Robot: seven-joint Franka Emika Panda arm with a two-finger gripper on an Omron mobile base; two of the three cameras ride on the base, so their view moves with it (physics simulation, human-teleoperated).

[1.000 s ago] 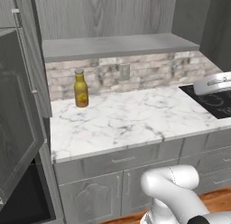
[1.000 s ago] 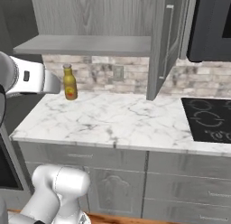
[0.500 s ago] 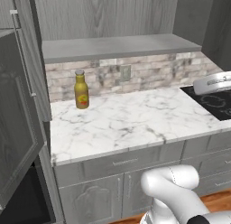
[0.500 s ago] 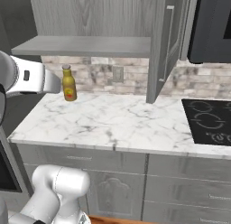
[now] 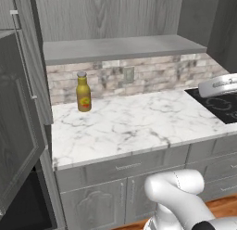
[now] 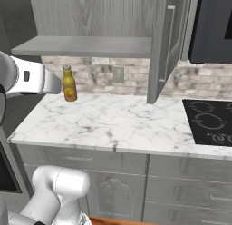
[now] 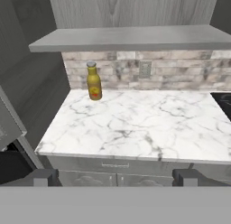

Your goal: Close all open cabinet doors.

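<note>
Grey cabinet door [image 6: 164,47] ajar, edge over counter [image 6: 118,124] | jaws released, well apart

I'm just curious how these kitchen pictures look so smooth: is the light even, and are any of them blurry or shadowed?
Left base view: flat, even light, sharp, with a faint shadow by the bottle. Right base view: the open cabinet door looks dim and there is no glare on the counter. Hand view: slightly soft, with dark left corners; the gripper fingertips are widely spread.

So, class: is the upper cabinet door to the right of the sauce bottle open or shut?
Open. In the right base view the cabinet door juts out edge-on over the counter, exposing the inside of the cabinet.
</note>
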